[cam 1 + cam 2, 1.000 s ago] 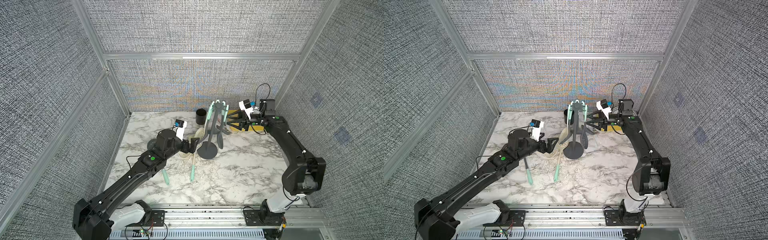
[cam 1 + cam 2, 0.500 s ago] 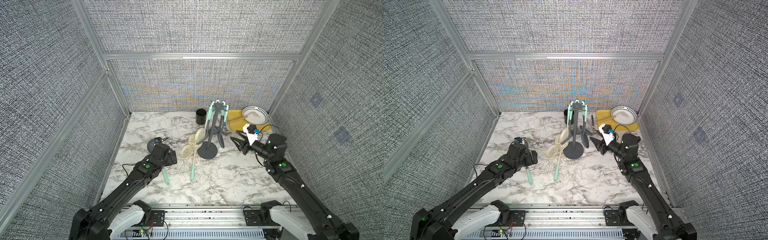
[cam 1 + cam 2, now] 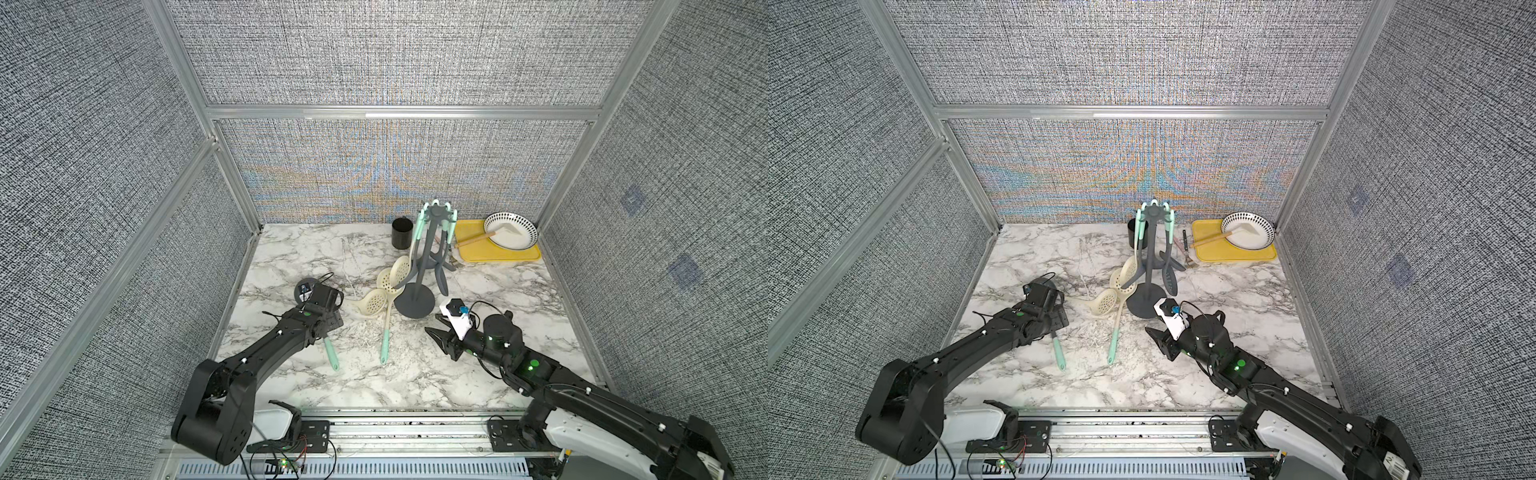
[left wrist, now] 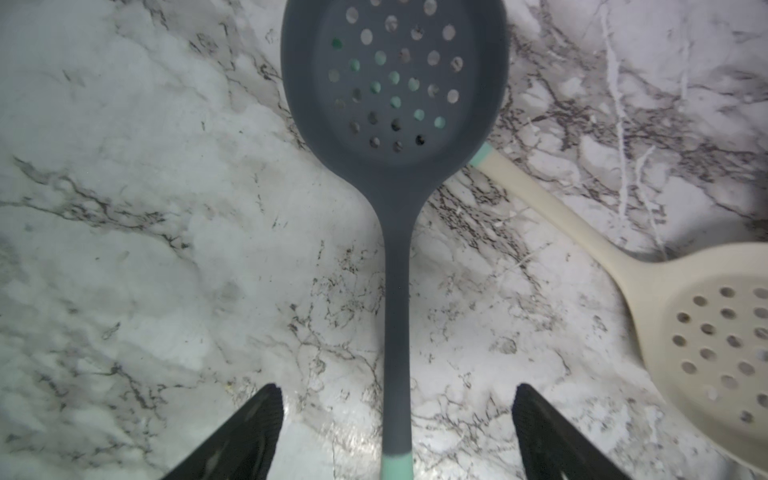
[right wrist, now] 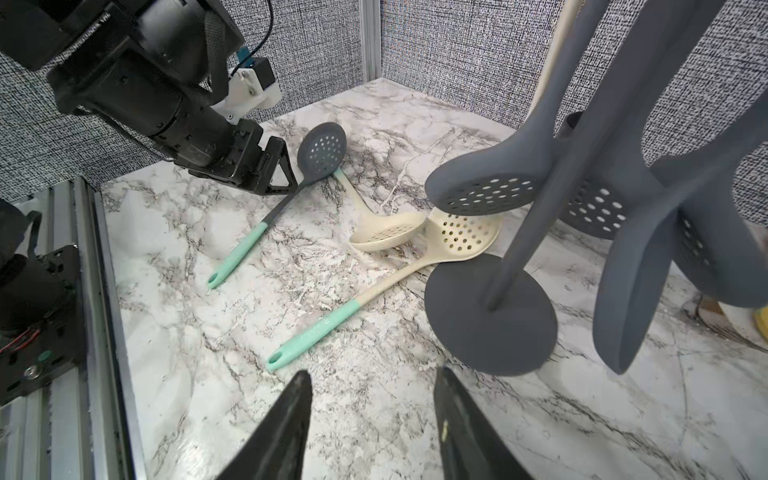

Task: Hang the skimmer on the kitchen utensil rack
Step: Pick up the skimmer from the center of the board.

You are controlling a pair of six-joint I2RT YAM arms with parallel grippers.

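Two arms have pulled back from the kitchen utensil rack [image 3: 414,303] within the last second. Nearest, at the lower right in both top views, the right claw [image 5: 374,374] has withdrawn from the rack's crown. It stands about half parted and empty, touches nothing, and points toward the rack's base. Left of centre, the left claw [image 4: 397,390] now hangs over the dark grey skimmer [image 4: 397,232], which lies flat on the desk [image 3: 415,374], well apart from the rack. This claw is released: its jaws stand wide, one on either side of the handle, without contact. Judgement: pick-up is about to start and hanging remains undone. Farther back, other skimmers [image 5: 486,189] already hang on the rack.
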